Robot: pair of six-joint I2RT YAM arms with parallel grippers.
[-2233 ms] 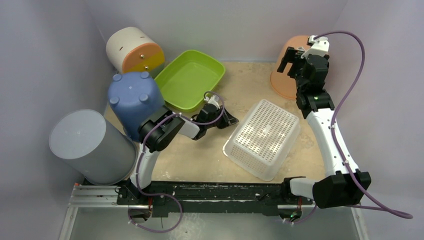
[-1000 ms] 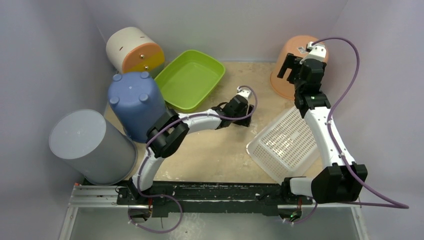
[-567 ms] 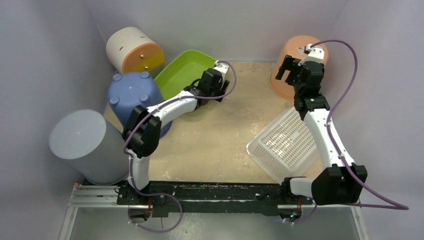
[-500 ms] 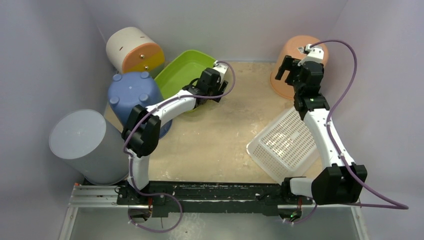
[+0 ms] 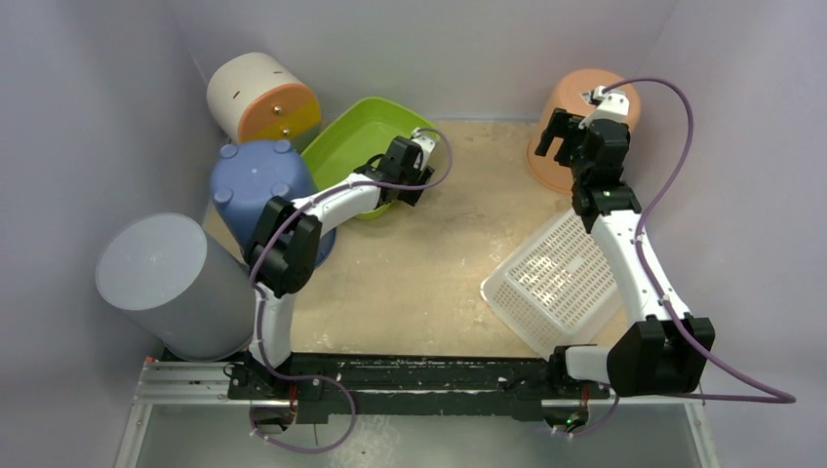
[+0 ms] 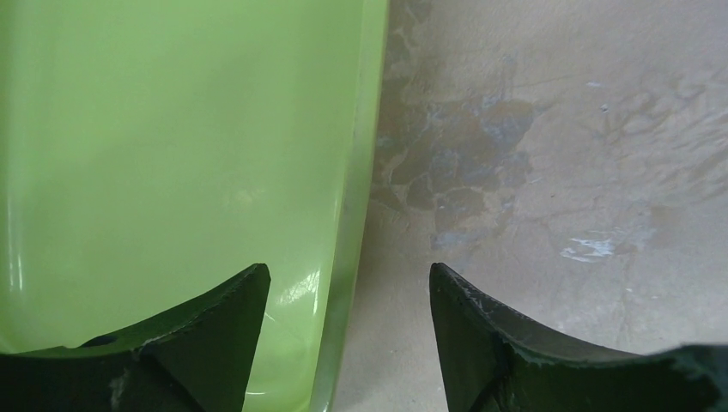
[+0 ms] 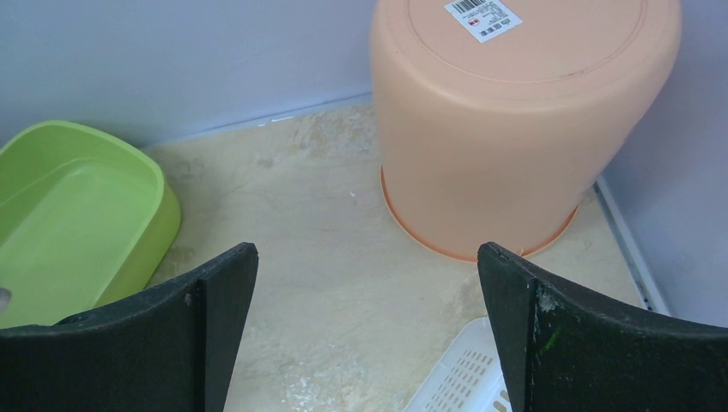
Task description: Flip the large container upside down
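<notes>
1. The left tool (image 6: 348, 270) is open. Its jaws straddle the near right rim of the green container (image 5: 366, 146), one finger (image 6: 206, 343) over the green inside and the other over bare desk (image 5: 429, 283). Neither finger is clearly pressing on the rim.
2. The left arm reaches from the near edge across the left half of the desk to that rim.
3. The green container sits open side up at the far edge, left of the middle.
4. Just beside its left end stands a blue bucket (image 5: 258, 190), bottom up, its small feet showing.
5. A white and orange drum (image 5: 261, 97) lies on its side in the far left corner.
6. A grey bin (image 5: 176, 283) leans at the near left corner.
7. The right tool (image 7: 367, 249) is spread wide and holds nothing. It hangs above the desk near the far right corner.
8. Ahead of it a peach bucket (image 7: 515, 129) stands upside down in that corner, with a barcode label (image 7: 483, 17) on its upturned base.
9. A white perforated basket (image 5: 556, 283) lies tilted by the right edge, partly beneath the right arm.
</notes>
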